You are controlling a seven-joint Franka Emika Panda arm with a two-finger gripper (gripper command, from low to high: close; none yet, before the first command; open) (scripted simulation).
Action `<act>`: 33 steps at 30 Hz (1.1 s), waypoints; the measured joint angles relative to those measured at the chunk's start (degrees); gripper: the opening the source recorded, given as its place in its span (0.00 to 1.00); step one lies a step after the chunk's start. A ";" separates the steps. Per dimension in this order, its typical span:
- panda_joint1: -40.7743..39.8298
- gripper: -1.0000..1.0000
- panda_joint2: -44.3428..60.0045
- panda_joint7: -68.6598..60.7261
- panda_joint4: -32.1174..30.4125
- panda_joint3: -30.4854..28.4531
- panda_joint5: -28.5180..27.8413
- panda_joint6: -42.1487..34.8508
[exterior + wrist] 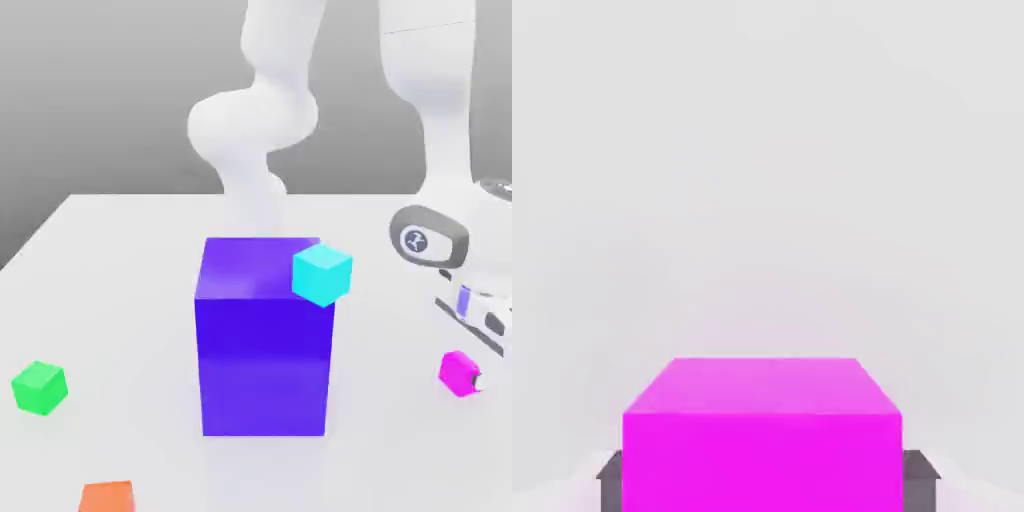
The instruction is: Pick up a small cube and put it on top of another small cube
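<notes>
The small cube point(458, 372) is plain magenta and lies low over the white table point(120, 260) at the exterior view's right. My gripper point(464, 378) comes down on it from above and is shut on it. In the hand view the small cube point(762, 440) sits between the two dark fingers point(610, 480), which press against its two sides. A cyan cube point(322, 273) shows against the upper right corner of the big blue-violet block point(262, 340). A green cube point(40, 388) rests on the table at the exterior view's left.
The big blue-violet block stands tall in the middle of the table, to the left of my hand in the exterior view. An orange cube point(107, 497) lies at the front edge. The white arm point(440, 110) rises behind at the right.
</notes>
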 joint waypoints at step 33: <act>-33.91 0.00 -7.03 -11.19 14.30 -29.03 1.39 -16.56</act>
